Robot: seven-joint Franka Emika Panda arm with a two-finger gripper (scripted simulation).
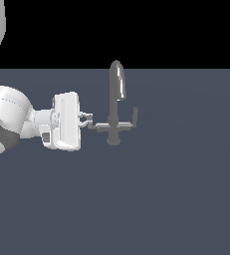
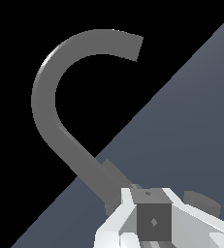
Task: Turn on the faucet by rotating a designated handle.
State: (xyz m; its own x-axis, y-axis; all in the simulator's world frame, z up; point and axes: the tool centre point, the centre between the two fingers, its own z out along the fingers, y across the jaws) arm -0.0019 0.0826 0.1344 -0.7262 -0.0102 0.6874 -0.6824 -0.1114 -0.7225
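The faucet (image 1: 114, 107) is a small grey tap with a tall hooked spout, standing upright on a round foot on the floor. The handle (image 1: 100, 127) is its thin arm on the exterior view's left; the matching arm (image 1: 131, 119) on the right has an upturned tip. My gripper (image 1: 88, 118) comes in level from the left, its fingertips right at the handle's outer end and covering its tip. The fingers look shut with nothing between them. In the wrist view the spout (image 2: 50, 97) curves over my gripper (image 2: 152, 197).
A flat blue-grey floor (image 1: 176, 199) spreads all around the faucet. My white arm (image 1: 7, 117) fills the exterior view's left edge. No other objects show.
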